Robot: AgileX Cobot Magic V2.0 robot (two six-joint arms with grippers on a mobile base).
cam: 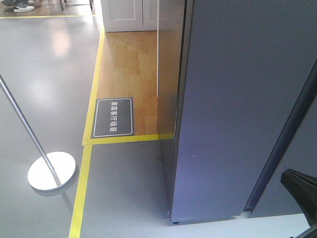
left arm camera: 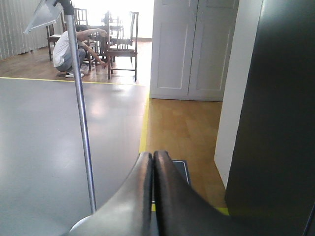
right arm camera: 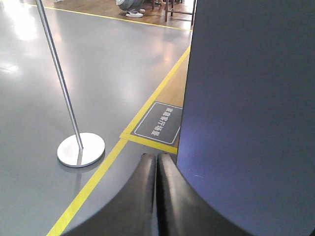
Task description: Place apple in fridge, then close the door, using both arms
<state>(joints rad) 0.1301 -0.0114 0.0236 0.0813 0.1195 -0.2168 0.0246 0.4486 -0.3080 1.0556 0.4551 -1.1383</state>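
Both the left gripper (left arm camera: 152, 162) and the right gripper (right arm camera: 157, 164) are pressed closed and empty, the right one nearer, just left of the fridge (cam: 247, 109) with its dark door face, no apple visible.

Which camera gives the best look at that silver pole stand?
The right wrist view: the pole stand shows its round base and much of its pole. The front view also shows base and slanted pole, further off. The left wrist view shows mainly the pole and its top sign.

Front view looks down; both wrist views share the pole (right arm camera: 61, 81).
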